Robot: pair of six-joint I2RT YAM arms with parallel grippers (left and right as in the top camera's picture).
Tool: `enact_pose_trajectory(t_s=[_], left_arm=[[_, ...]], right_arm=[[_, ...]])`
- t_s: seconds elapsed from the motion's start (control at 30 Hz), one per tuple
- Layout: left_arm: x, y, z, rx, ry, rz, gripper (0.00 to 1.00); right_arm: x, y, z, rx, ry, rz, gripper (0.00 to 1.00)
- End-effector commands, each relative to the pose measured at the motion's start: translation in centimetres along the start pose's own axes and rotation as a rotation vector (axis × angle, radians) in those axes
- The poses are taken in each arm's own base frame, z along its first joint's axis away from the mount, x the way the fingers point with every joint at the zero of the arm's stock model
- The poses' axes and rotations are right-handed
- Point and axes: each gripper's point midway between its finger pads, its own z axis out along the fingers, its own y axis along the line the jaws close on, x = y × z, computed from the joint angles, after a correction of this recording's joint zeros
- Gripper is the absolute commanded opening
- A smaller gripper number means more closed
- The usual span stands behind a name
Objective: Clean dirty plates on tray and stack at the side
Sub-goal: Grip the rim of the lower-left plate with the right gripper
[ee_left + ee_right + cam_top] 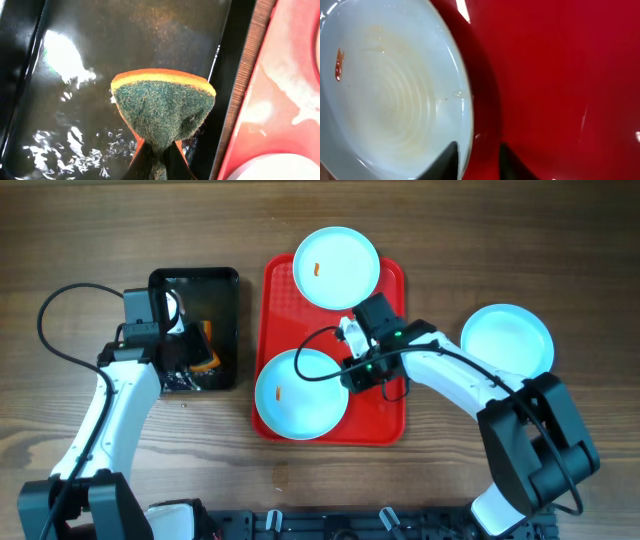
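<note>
Plates number three: smeared far plate (336, 268) and near plate (300, 392) on the red tray (390, 420), third plate (507, 340) on the table (80, 240) right of my right gripper (478, 147). It stands parted astride the near plate's rim, bare tray just outside. My left gripper (159, 160) pinches one sponge (162, 107) above the black tray (100, 40).

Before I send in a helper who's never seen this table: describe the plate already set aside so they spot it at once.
Find the red tray mid-table; the far plate and near plate on it each carry an orange smear. The side plate lies alone on the wood right of the tray, with no smear.
</note>
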Motion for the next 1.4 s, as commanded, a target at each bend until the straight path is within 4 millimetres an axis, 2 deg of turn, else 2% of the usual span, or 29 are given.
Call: enact_pose_trajectory(t_s=[0.0, 0.1, 0.17, 0.4, 0.47, 0.57, 0.83, 0.87, 0.93, 0.97, 1.0, 1.13, 1.23, 1.37], left_arm=[[0.0, 0.4, 0.4, -0.02, 0.013, 0.0, 0.04], [0.2, 0.5, 0.6, -0.023, 0.025, -0.002, 0.04], [0.3, 0.6, 0.6, -0.025, 0.03, -0.003, 0.05], [0.7, 0.7, 0.8, -0.03, 0.045, -0.004, 0.14], [0.8, 0.8, 1.1, -0.031, 0.051, -0.005, 0.17], [1.3, 1.0, 2.1, -0.038, 0.078, -0.009, 0.2], [4.1, 1.7, 6.0, -0.03, 0.181, -0.023, 0.27], [4.1, 1.7, 6.3, -0.031, 0.184, -0.023, 0.27], [4.2, 1.8, 7.0, -0.031, 0.187, -0.024, 0.18], [4.2, 1.8, 7.2, -0.031, 0.186, -0.024, 0.07], [4.1, 1.8, 7.2, -0.03, 0.184, -0.024, 0.04], [2.8, 1.2, 5.6, -0.019, 0.161, -0.021, 0.04], [1.1, 0.1, 3.3, 0.009, 0.128, -0.016, 0.04], [-0.9, -2.1, 0.0, 0.086, 0.073, -0.002, 0.04]], right_arm=[[0.5, -2.6, 0.6, 0.142, 0.013, 0.088, 0.16], [0.4, -4.6, 0.1, 0.265, -0.011, 0.168, 0.1], [0.3, -5.3, -0.3, 0.306, -0.027, 0.2, 0.08], [-1.3, -6.6, -2.6, 0.405, -0.132, 0.257, 0.06], [-1.5, -6.6, -2.7, 0.405, -0.145, 0.254, 0.08], [-1.8, -7.0, -2.9, 0.429, -0.162, 0.254, 0.08], [-1.5, -7.0, -3.0, 0.439, -0.126, 0.159, 0.2], [-1.4, -6.8, -3.0, 0.427, -0.119, 0.147, 0.2], [-1.2, -6.2, -3.1, 0.398, -0.111, 0.136, 0.2], [-1.2, -5.9, -3.2, 0.385, -0.11, 0.13, 0.2], [-1.2, -5.5, -3.4, 0.363, -0.109, 0.126, 0.21], [-0.4, -4.1, -3.7, 0.292, -0.082, 0.13, 0.27], [0.1, -3.6, -3.1, 0.251, -0.061, 0.161, 0.28], [0.8, -4.1, -2.0, 0.261, -0.044, 0.223, 0.27]])
